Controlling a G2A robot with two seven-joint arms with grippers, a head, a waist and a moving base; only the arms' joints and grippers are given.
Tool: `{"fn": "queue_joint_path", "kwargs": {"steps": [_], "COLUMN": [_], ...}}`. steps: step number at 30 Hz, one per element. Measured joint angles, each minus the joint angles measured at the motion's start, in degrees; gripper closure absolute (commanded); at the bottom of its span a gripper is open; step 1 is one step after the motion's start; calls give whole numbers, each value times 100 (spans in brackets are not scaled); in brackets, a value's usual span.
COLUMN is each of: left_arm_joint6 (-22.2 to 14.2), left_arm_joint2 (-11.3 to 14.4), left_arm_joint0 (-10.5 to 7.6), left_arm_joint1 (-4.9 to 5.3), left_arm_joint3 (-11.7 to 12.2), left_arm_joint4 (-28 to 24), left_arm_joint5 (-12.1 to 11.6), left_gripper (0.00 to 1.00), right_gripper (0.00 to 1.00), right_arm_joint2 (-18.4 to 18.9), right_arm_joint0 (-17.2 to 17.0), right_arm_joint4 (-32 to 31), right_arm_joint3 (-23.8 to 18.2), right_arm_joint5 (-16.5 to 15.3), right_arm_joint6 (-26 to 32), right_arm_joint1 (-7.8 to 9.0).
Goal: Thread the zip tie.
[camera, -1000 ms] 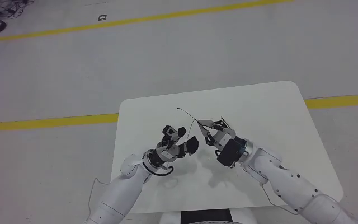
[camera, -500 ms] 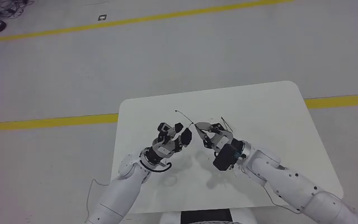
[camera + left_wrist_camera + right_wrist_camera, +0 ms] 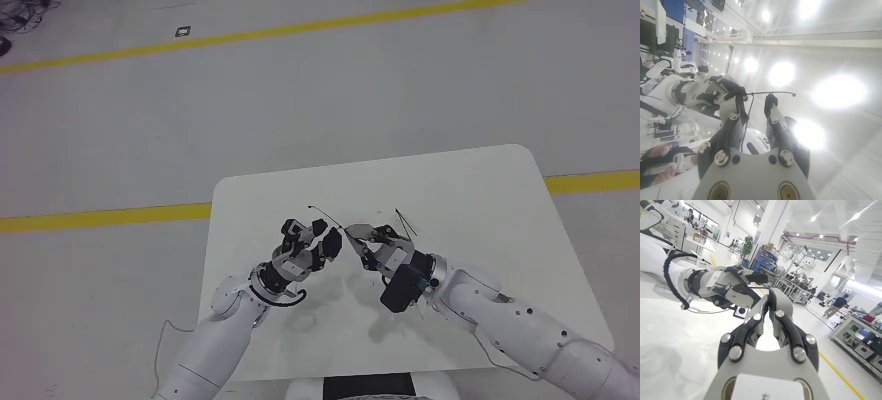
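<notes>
**Zip tie held up for threading.** Black zip tie [image 3: 781, 92] raised clear of the white table [image 3: 480, 190] between the two grippers, presumably to leave both ends free to work. Right gripper [image 3: 769, 294] clamped on the strap with its ribbed pads pressed together, serving as the fixed side. Left gripper [image 3: 755, 100] spread wide and holding nothing, set astride a second strand that curves down between its fingers (same tie's tail passed through a small block, or a separate piece: cannot be told). Judged ready to pinch that strand and draw it through.

Tie thin, smooth and flexible, apparently plastic, ending in a small squared tip that juts past the left gripper. Finger pads [image 3: 739, 106] dark and grooved, apparently rubber, mounted on pale grey links with bright round pins. Tabletop matte, with rounded corners. Spare tie [image 3: 402, 219], equally thin and black, lying flat on it near the right gripper.
</notes>
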Motion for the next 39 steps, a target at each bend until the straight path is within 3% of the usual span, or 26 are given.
{"fn": "queue_joint_path", "kwargs": {"steps": [5, 11, 39], "left_arm_joint6": [-13, -34, -242], "left_arm_joint2": [-10, -9, -58], "left_arm_joint0": [1, 4, -28], "left_arm_joint1": [-5, -11, -51], "left_arm_joint3": [6, 7, 58], "left_arm_joint4": [-2, 10, -154], "left_arm_joint5": [16, 29, -8], "left_gripper": [79, 100, 100], "right_gripper": [100, 100, 100], "right_arm_joint2": [-104, -189, -267], "right_arm_joint0": [71, 119, 195], "right_arm_joint4": [0, 0, 0], "right_arm_joint3": [8, 3, 92], "right_arm_joint5": [50, 121, 86], "right_arm_joint6": [35, 69, 111], "right_arm_joint1": [38, 73, 136]}}
